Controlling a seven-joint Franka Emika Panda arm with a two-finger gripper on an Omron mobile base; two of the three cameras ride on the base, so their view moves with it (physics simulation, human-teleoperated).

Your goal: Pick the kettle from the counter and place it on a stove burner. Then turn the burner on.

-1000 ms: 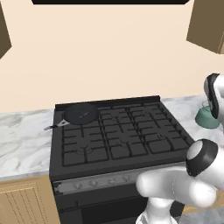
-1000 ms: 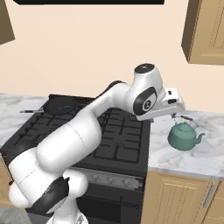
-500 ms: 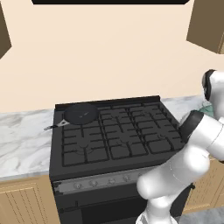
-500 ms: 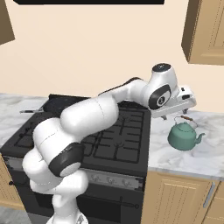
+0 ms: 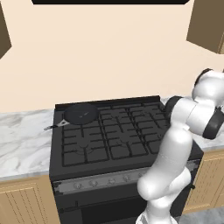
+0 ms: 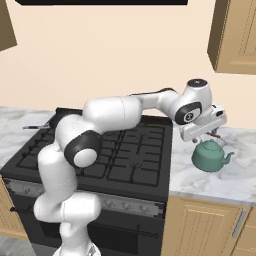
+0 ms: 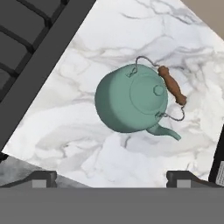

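So the gripper (image 7: 111, 177) hangs right above the kettle (image 7: 133, 98), jaws spread wide, nothing in them. The kettle sits on the counter (image 7: 83, 131) directly below the hand, stove edge off to one side. To grab it well I'd center over the wooden handle (image 7: 172, 85), which leans off past the lid knob, and turn the fingers to straddle it before dropping straight down. Lid's on, so can't tell what's inside. Over on the stove, the frying pan (image 5: 81, 113) looks empty.
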